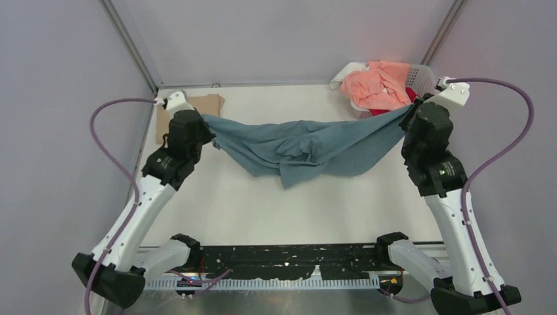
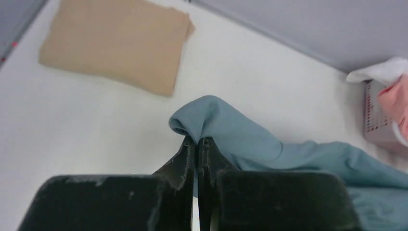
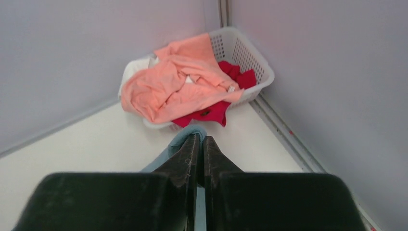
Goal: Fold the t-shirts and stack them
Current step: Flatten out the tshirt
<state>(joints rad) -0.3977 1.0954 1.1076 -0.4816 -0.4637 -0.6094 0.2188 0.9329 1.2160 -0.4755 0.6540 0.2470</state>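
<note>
The counter (image 1: 263, 210) is white. Pale purple-grey walls (image 1: 282, 39) stand on three sides, with metal strips (image 1: 131, 46) in the far corners.

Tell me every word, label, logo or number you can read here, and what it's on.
No text can be read in any view.
Small white tag on the peach-pink t-shirt: too small to read.
Dark mark on the red t-shirt: blurred, unreadable.
Teal-blue t-shirt, tan t-shirt, white basket: no print visible.
</note>
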